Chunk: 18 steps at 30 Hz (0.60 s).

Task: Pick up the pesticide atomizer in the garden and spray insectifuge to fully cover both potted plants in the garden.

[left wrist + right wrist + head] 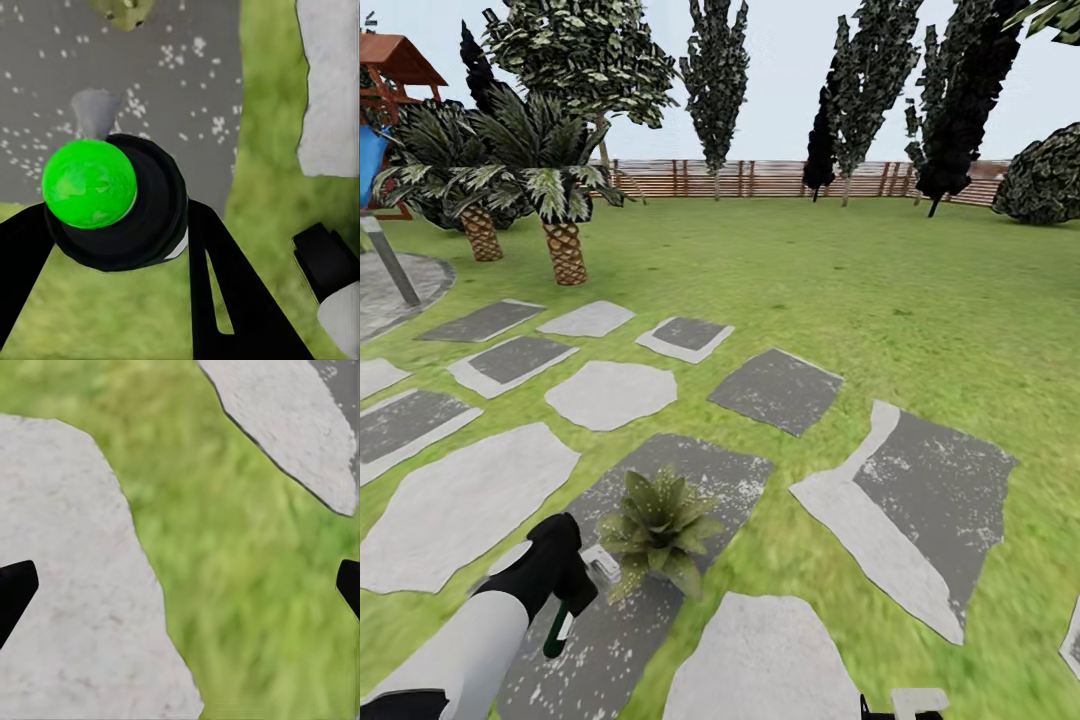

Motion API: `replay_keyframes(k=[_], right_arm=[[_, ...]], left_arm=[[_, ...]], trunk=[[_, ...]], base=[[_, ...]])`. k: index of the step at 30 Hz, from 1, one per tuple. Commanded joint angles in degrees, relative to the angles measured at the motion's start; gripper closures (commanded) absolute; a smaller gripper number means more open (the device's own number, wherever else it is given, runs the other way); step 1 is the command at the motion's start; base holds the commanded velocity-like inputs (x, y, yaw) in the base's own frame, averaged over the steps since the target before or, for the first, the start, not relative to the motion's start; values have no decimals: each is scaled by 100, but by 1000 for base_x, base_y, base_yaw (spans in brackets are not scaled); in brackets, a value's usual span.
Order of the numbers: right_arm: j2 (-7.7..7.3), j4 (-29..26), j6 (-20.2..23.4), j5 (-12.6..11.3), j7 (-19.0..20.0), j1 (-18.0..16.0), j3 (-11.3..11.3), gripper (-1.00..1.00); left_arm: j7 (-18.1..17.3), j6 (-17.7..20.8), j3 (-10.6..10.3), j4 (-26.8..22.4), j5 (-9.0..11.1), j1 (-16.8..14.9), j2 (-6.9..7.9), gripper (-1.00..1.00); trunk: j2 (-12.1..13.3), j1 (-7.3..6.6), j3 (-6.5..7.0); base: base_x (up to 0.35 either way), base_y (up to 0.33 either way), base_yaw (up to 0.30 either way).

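A: Head view: we are looking down over the garden, where one potted plant (658, 530) is sitting on a dark stepping stone (690, 470). What is the left gripper (565, 600) doing?

B: It is gripping the pesticide atomizer (560, 625). In the left wrist view the black fingers (225, 300) are closing on either side of the pesticide atomizer (112, 202), whose round dark body and green end are facing the camera.

A: Which way is the plant lying from those fingers?

B: Just beside them, ahead and toward the robot's right, on the same stone. In the left wrist view we are seeing a leaf tip (124, 11) at the frame's edge, beyond the bottle. We judge that the bottle's long axis is running roughly downward; which end carries the nozzle we cannot tell.

A: And the right arm?

B: The right gripper (180, 585) is hanging open over grass (247, 555) and pale stone (75, 585), its dark tips standing well apart with nothing between them. The left arm is the nearer one, so we judge that the spraying falls to it.
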Motion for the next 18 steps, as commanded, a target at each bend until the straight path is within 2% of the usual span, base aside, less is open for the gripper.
replay_keyframes(k=[1, 8, 18], right_arm=[[2, 9, -19, 60, -18, -5, -32, -100], [2, 9, -19, 60, -18, -5, -32, -100], [2, 9, -19, 60, -18, -5, -32, -100]], left_arm=[[-53, 32, 14, -8, -41, 1, 0, 100], [-61, 30, 14, -7, -47, 24, 5, 100], [-66, 26, 14, -7, -56, 19, 8, 100]], trunk=[[-2, 1, -5], [-2, 1, -5], [-2, 1, -5]], base=[[201, -231, 9], [183, -226, 28], [10, -19, 264]])
